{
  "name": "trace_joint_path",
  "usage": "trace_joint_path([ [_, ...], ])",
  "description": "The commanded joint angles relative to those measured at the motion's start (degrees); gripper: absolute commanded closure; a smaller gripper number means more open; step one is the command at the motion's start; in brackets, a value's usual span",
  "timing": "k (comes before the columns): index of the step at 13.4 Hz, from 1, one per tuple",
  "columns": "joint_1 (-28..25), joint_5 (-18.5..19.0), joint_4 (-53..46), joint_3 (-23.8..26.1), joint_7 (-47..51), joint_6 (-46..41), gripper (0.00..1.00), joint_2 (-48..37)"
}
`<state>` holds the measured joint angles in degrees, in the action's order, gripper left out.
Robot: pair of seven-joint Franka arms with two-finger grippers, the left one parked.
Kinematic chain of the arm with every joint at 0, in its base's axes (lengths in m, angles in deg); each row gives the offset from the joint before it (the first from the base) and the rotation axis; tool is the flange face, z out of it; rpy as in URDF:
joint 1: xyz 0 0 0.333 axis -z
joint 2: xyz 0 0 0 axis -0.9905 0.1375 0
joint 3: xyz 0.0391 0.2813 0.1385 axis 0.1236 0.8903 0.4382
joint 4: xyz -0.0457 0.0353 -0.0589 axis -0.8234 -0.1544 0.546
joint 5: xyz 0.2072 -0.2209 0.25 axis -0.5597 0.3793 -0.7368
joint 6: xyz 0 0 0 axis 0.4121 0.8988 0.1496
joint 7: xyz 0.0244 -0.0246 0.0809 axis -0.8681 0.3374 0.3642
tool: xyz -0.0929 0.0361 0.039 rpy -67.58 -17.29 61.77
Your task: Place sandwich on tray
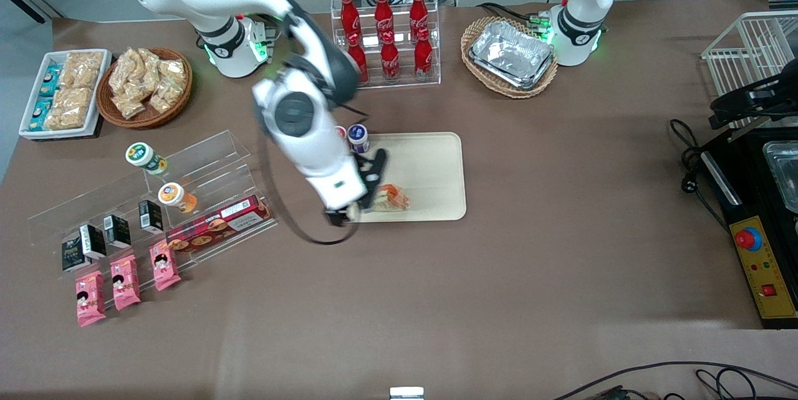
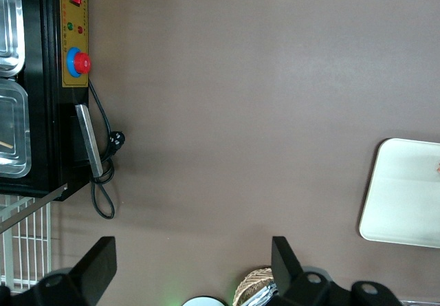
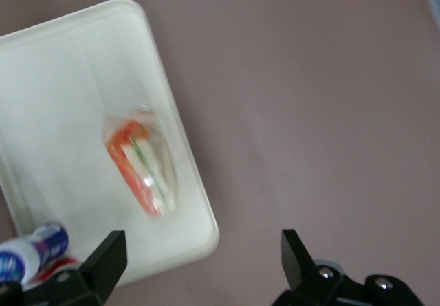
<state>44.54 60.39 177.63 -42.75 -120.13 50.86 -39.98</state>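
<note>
1. On the tray (image 1: 436, 163), near its edge closest to the front camera, the sandwich (image 1: 394, 197) lay flat in its clear wrap.
2. From the front, the arm hid part of the sandwich; the right wrist view showed the whole sandwich (image 3: 143, 163), free of any contact.
3. Above the tray's rim hung the gripper (image 3: 199, 268), fingers (image 3: 103, 261) spread apart and empty.
4. The front and right wrist views showed the bench (image 1: 561, 275) and two small bottles (image 1: 357, 136) at the tray's corner.

hand (image 1: 374, 185) open above tray (image 1: 436, 163), bottles (image 1: 357, 136) close beside
</note>
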Motion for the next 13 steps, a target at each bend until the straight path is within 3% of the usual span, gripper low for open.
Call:
trace_joint_path([
  [1, 8.44, -1.66, 0.66, -0.19, 4.43, -10.14, 0.0, -9.34],
  [4, 17.14, -1.05, -2.23, -0.28, 4.69, -16.83, 0.0, -12.51],
  [9, 31.64, -0.87, -4.88, -0.28, 4.61, -19.22, 0.0, -14.27],
  [11, 35.87, 0.7, -5.23, -0.28, 4.69, -21.32, 0.0, -15.68],
  [13, 36.33, 3.43, -6.72, -1.68, 7.84, -24.3, 0.0, -16.74],
])
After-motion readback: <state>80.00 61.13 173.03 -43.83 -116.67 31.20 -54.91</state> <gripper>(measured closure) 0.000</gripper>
